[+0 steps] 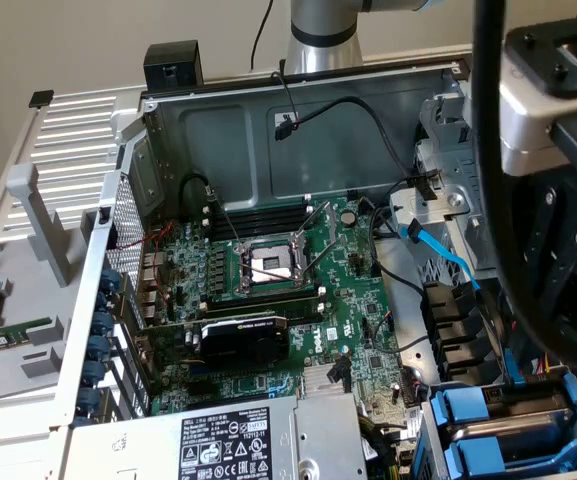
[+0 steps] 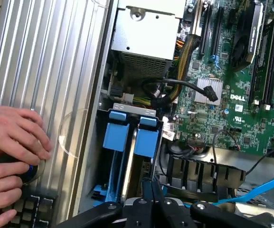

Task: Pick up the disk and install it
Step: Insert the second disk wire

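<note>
Two bright blue carrier frames [image 2: 115,133] [image 2: 146,142] stand side by side in the drive cage [image 2: 127,110] at the case's corner. A thin silver-grey edge of the disk [image 2: 129,164] shows between them, its label hidden. My gripper [image 2: 152,187] hangs right over the end of the carrier nearer the motherboard. Its black fingers are shut together with nothing between them. Whether they touch the carrier I cannot tell. In the exterior view the same blue carriers [image 1: 468,412] lie at the lower right under the arm's black wrist [image 1: 568,260].
The green motherboard [image 1: 268,290] with the graphics card [image 1: 243,340] lies inside the open case. The grey power supply [image 1: 268,440] sits beside the drive cage. A blue SATA cable [image 1: 443,255] trails nearby. A person's hands [image 2: 11,142] rest on a round black object on the ribbed side panel [image 2: 46,71].
</note>
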